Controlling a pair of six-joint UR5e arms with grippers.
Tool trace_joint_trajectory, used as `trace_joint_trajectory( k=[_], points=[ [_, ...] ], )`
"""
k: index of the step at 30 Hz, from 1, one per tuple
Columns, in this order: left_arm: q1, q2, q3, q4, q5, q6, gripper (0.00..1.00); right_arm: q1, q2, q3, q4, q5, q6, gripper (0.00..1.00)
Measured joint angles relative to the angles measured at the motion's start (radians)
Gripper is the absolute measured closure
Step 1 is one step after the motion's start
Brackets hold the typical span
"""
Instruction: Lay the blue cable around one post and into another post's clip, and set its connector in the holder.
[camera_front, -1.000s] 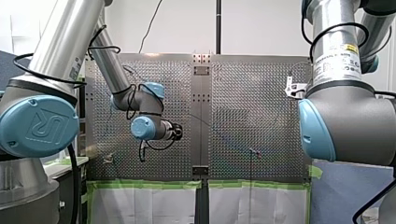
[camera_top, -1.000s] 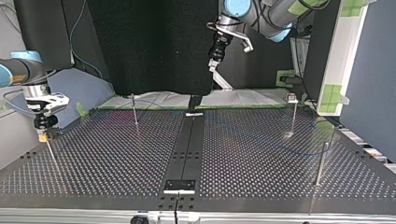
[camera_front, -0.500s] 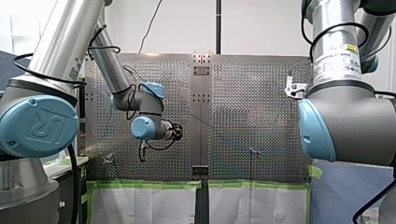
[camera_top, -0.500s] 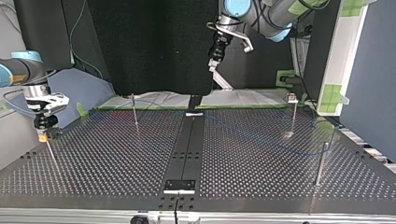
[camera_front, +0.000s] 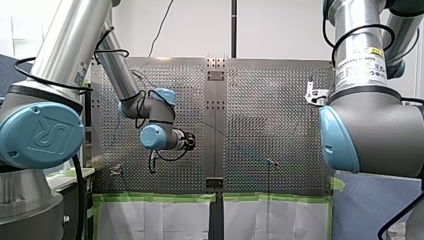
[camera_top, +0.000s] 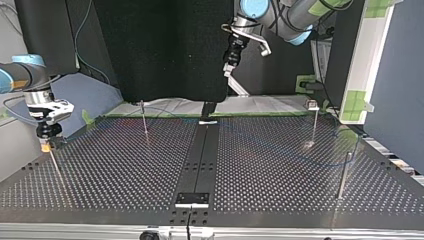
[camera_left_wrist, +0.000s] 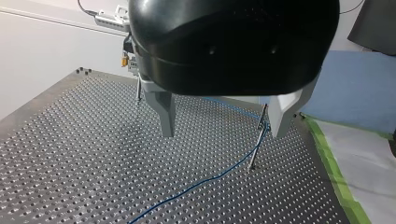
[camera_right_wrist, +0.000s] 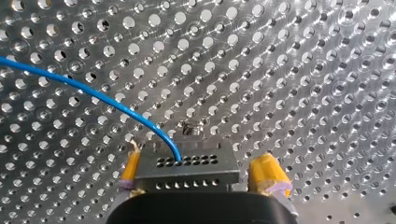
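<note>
Blue cable plugged into connector, between yellow pads

The cable is bright blue. The table is shiny silver with rows of little round holes. My right gripper has yellow pads. The connector is grey with tiny dark holes. My left gripper is black, its fingers grey. Green tape lines the table's edge.

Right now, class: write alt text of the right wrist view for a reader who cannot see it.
A blue cable curves across the perforated table and plugs into a grey connector that sits between my right gripper's yellow pads; a gap shows beside one pad.
</note>
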Motion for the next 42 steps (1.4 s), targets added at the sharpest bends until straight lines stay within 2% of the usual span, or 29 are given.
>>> trace_joint_trajectory(
  k=[30,42],
  points=[
    [0.0,0.0,0.0,0.0,0.0,0.0,0.0,0.001,0.006,0.001,0.002,0.002,0.0,0.0],
    [0.0,0.0,0.0,0.0,0.0,0.0,0.0,0.001,0.005,0.001,0.004,0.017,0.0,0.0]
  ],
)
